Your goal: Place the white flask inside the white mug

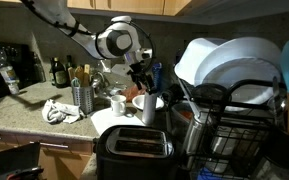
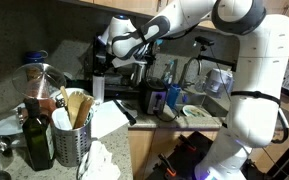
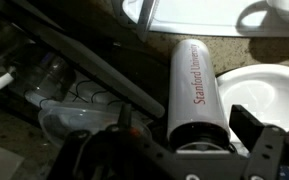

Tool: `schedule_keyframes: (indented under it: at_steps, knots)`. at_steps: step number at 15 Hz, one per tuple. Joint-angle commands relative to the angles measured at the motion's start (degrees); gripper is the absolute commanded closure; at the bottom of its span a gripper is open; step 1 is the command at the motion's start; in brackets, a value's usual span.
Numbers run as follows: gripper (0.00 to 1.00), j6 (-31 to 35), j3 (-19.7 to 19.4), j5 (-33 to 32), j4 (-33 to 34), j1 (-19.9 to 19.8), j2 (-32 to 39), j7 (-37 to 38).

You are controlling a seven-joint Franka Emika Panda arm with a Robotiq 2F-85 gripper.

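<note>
While white flask (image 3: 199, 95) sits just beyond gripper (image 3: 185, 118) fingers, long axis runs bottom-to-top in wrist view; pinch or gap: gap.

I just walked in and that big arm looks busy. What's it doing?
The robot arm is reaching down over the kitchen counter. Its gripper is near the top of the flask, and in the wrist view its fingers look open on either side, so it isn't squeezing it. The mug sits nearby on the counter, and the flask is not in it yet.
</note>
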Motion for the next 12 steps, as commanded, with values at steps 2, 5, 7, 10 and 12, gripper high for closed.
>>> schedule_keyframes:
  at_steps: [2,5,7,10,12]
  knots:
    - [0.0,-1.6,-1.6,3.7,7.2,2.2,4.0,0.7]
    - [0.0,-1.3,-2.7,4.3,9.3,3.1,5.5,1.3]
    - [0.0,-1.4,-3.1,5.0,10.2,3.3,6.4,1.0]
    - [0.0,-1.7,-3.2,6.4,11.1,3.3,7.5,0.5]
    - [0.0,-1.7,-3.0,7.5,11.7,3.5,8.2,0.6]
